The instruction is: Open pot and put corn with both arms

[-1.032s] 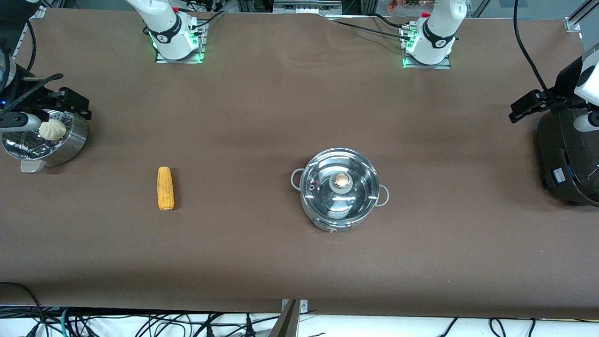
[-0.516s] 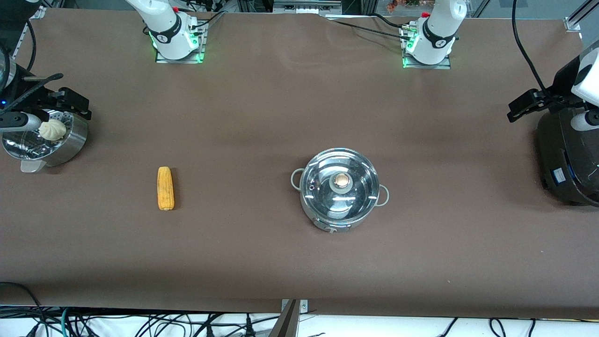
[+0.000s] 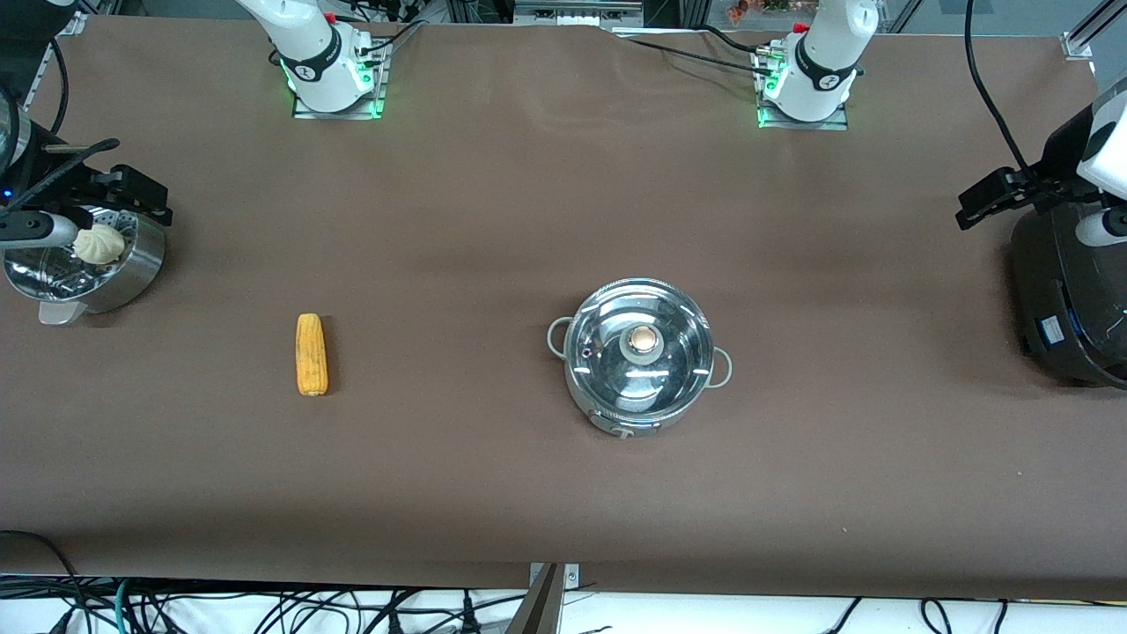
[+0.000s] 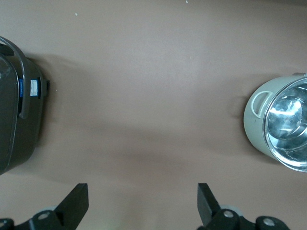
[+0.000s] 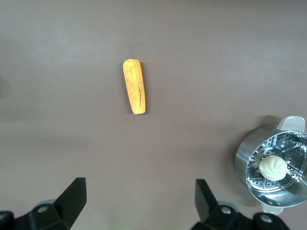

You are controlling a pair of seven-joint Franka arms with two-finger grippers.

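Lidded pot (image 3: 638, 357) mid-worktop, corn (image 3: 311, 354) well apart toward right arm's end; left tool (image 4: 141, 206) and right tool (image 5: 139, 203) both spread, empty; risk: smooth knob (image 3: 644, 338) slipping from pinch.

Brown table (image 3: 493, 202), steel steamer (image 3: 123, 273) with white bun (image 3: 98, 244) at the right arm's end, black cooker (image 3: 1061, 299) at the left arm's end, cables (image 3: 264, 608) below the table's edge

A high front camera faces both robot bases across the brown worktop (image 3: 493, 220). Each wrist camera looks straight down from well above: the left shares the shiny lidded steel pot (image 3: 638, 357) (image 4: 283, 124), the right the slim yellow-orange corn cob (image 3: 311, 354) (image 5: 134, 86).
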